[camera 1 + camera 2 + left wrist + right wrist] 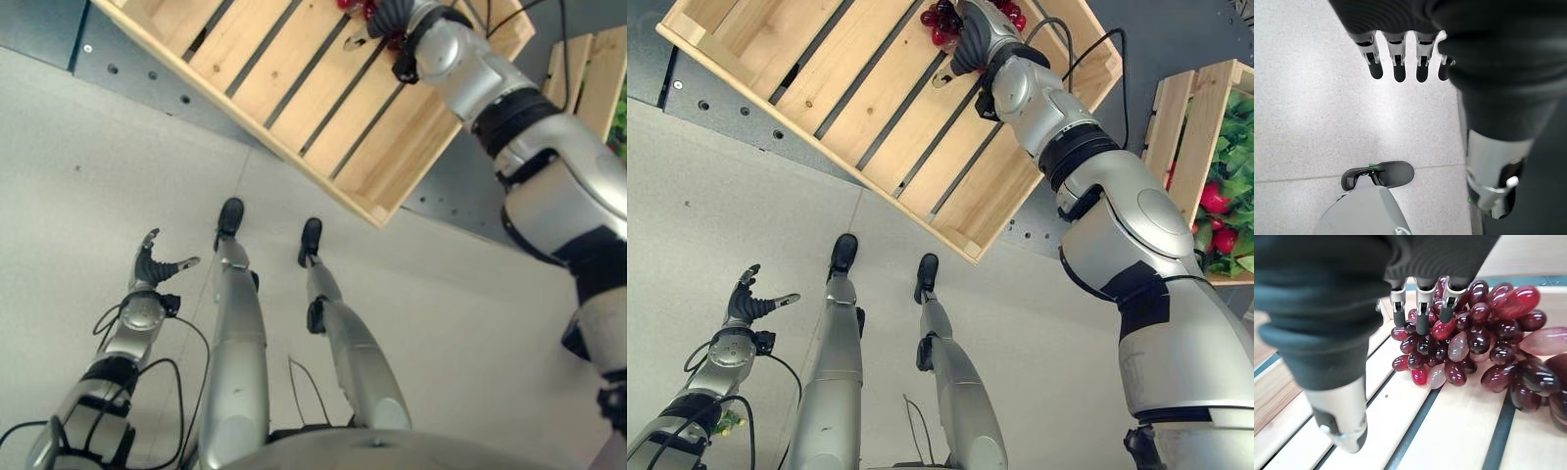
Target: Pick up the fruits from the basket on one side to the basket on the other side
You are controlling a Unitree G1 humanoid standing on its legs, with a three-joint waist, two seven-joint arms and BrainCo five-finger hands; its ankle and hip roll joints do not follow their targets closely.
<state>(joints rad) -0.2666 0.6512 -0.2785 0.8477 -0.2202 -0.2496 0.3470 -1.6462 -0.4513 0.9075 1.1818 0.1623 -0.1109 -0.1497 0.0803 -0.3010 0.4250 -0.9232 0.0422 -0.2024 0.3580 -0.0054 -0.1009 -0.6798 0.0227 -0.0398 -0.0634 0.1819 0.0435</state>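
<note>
A bunch of dark red grapes [1469, 347] lies on the slats of a shallow wooden crate [872, 108] at the far side. My right hand [975, 39] reaches into that crate, and its straight fingers [1422, 318] rest with their tips on top of the grapes [939, 22]; the thumb stands apart, off the fruit. The hand is open and nothing is held. My left hand [152, 269] hangs low at the left over the floor, fingers [1396, 63] straight and relaxed, holding nothing.
A second wooden crate [1176, 127] stands at the right edge, filled with green leaves and red fruits [1215, 201]. The near corner of the big crate [377, 211] juts out over the grey floor [118, 147].
</note>
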